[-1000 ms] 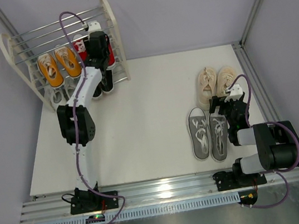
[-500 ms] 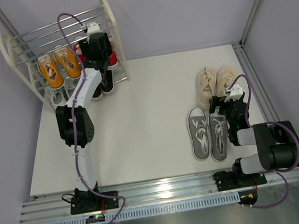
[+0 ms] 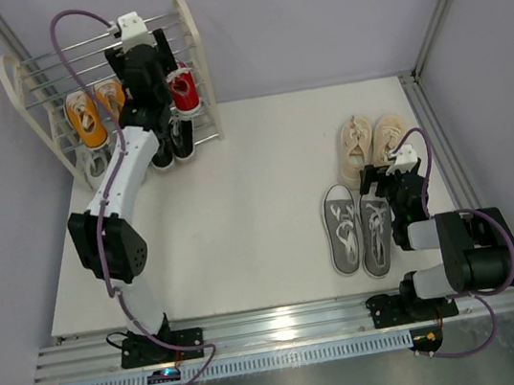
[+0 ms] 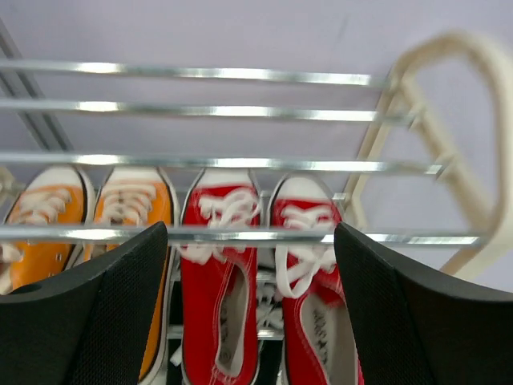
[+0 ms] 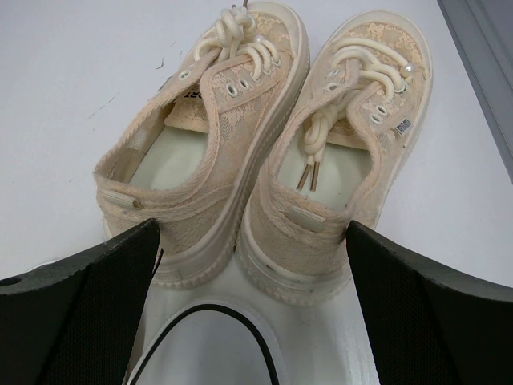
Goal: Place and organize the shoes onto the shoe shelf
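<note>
At the white desk's (image 3: 241,214) eleven o'clock, my left pincer (image 4: 250,237) hangs wide open and empty above the red canvas sneakers (image 4: 220,281). They sit toes to the wall beside the orange pair (image 3: 95,110), apparently filling that tier of the cream-framed, silver-rodded shoe shelf (image 3: 186,29). At three o'clock my right pincer (image 5: 252,233), fully spread and holding nothing, straddles the beige lace-up pair (image 5: 216,120), likely next. The grey pair (image 3: 343,228) waits at four o'clock.
</note>
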Controlling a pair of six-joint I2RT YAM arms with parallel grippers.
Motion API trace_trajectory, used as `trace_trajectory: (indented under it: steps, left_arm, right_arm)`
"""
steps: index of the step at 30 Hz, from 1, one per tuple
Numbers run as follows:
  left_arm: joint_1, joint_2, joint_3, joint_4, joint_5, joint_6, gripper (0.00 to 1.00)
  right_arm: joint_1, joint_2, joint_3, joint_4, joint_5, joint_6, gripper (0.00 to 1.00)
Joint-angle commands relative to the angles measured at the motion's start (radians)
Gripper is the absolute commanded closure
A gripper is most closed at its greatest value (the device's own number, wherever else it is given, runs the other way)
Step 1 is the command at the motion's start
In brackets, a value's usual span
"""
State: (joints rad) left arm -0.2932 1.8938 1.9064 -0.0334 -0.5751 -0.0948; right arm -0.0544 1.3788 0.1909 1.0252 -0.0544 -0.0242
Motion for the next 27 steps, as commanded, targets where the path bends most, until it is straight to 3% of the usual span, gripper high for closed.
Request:
trace_trajectory:
  steps: [1, 6, 12, 19, 22, 27]
  left_arm:
    - [0.008, -0.050, 0.048, 0.166, -0.006, 0.023, 0.18]
    - [-0.003, -0.062, 0.074, 0.050, 0.000, -0.012, 0.19]
    - [-0.081, -0.172, -0.086, -0.079, 0.058, -0.074, 0.21]
    - [-0.230, -0.393, -0.456, -0.023, 0.127, -0.170, 0.21]
    - [-0.293, -0.383, -0.527, 0.026, 0.131, -0.198, 0.22]
    - [-0.359, -0.205, -0.599, 0.171, 0.064, -0.215, 0.21]
  right_arm:
    - [0.001, -0.014, 0.016, 0.085, -0.004, 0.007, 0.03]
    - [0.002, -0.014, 0.018, 0.087, -0.002, 0.007, 0.03]
    - [0.001, -0.014, 0.018, 0.084, -0.004, 0.007, 0.03]
    - [0.002, -0.015, 0.018, 0.085, -0.004, 0.007, 0.03]
    - [0.002, -0.014, 0.018, 0.085, -0.002, 0.007, 0.03]
    - [0.002, -0.015, 0.018, 0.087, -0.004, 0.007, 0.03]
